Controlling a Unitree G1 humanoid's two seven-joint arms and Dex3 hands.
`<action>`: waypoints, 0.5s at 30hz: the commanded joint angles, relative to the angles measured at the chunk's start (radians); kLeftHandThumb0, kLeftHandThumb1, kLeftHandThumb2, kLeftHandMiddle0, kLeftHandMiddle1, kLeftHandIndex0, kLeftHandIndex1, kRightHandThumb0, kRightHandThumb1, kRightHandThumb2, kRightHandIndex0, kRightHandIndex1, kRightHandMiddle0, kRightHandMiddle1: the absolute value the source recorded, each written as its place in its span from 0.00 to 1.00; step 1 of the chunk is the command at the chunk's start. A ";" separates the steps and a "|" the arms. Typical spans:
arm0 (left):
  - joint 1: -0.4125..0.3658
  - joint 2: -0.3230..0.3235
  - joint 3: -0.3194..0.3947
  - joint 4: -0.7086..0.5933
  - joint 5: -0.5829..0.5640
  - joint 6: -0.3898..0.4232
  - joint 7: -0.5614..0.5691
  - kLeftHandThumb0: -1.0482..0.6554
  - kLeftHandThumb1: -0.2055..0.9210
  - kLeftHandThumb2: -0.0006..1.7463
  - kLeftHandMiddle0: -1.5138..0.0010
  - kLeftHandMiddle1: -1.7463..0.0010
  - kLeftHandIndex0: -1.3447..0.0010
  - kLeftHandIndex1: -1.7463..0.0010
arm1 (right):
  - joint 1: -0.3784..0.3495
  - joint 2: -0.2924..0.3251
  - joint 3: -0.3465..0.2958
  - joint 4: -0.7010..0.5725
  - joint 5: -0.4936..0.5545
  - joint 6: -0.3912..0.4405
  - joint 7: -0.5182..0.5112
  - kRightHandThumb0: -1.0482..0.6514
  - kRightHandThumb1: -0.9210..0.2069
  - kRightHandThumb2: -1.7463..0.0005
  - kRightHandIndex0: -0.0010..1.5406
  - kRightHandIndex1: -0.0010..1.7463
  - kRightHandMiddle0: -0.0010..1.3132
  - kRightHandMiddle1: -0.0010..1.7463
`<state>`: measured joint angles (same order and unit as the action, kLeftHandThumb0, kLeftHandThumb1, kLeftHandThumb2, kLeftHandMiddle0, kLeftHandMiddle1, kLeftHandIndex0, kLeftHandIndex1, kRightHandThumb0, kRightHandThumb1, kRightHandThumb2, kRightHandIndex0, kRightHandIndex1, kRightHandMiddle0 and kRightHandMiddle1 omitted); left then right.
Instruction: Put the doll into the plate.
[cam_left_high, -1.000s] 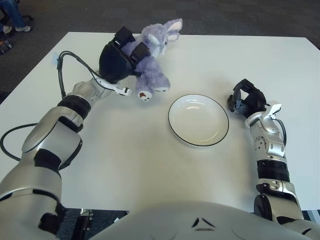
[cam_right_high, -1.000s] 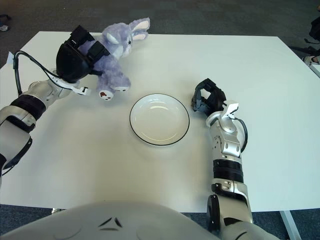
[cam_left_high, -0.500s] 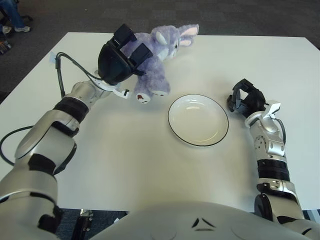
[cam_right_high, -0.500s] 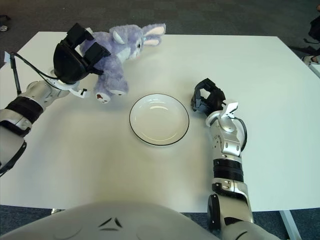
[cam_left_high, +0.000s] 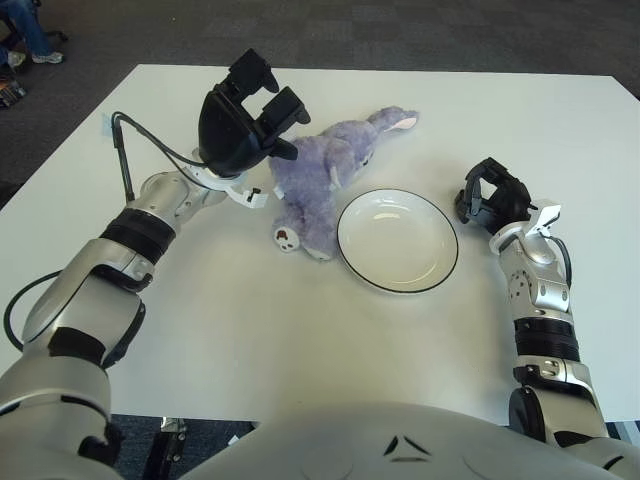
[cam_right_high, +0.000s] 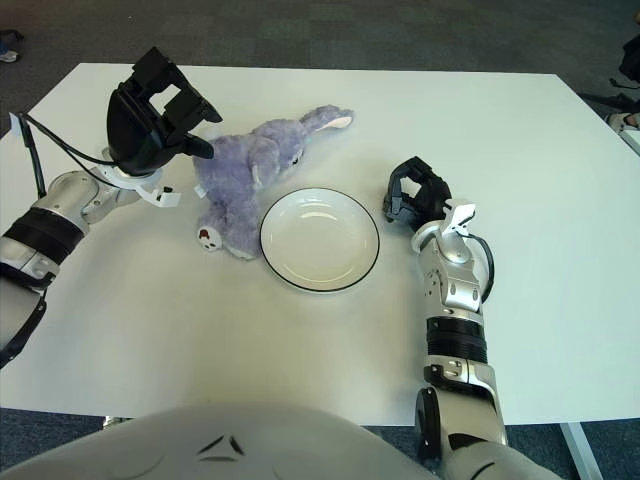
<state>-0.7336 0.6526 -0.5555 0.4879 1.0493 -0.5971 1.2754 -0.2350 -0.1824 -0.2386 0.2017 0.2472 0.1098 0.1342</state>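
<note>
Lab or office — white table (cam_left_high: 300, 320), dark carpet (cam_left_high: 420, 30).

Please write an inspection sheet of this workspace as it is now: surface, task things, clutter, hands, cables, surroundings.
Surface: white table, bare around the things.
Task things: purple doll lies on the table just left of the plate, at its rim, not in it; plate holds nothing.
Clutter: nothing seen.
Hands: left hand beside the doll's back end, fingers mostly closed, holding nothing; right hand right of the plate, fingers curled, idle.
Cables: black cable loops from the left wrist over the table.
Surroundings: dark carpet; a person's shoe at top left.
</note>
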 joint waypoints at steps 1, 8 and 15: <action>0.024 0.003 0.028 -0.034 0.004 -0.019 -0.012 0.61 0.36 0.83 0.62 0.01 0.57 0.00 | 0.015 0.000 0.006 0.020 -0.010 0.030 -0.006 0.35 0.43 0.33 0.81 1.00 0.40 1.00; 0.054 -0.015 0.058 -0.085 -0.001 -0.041 -0.026 0.61 0.36 0.77 0.48 0.20 0.57 0.00 | 0.015 -0.002 0.012 0.016 -0.013 0.031 0.001 0.35 0.43 0.33 0.81 1.00 0.40 1.00; 0.101 -0.044 0.098 -0.135 -0.125 -0.146 -0.166 0.61 0.32 0.85 0.49 0.05 0.62 0.00 | 0.018 -0.003 0.014 0.009 -0.010 0.031 0.009 0.35 0.43 0.33 0.81 1.00 0.40 1.00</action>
<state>-0.6582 0.6184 -0.4800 0.3741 0.9669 -0.7065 1.1648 -0.2358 -0.1849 -0.2310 0.1993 0.2425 0.1132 0.1381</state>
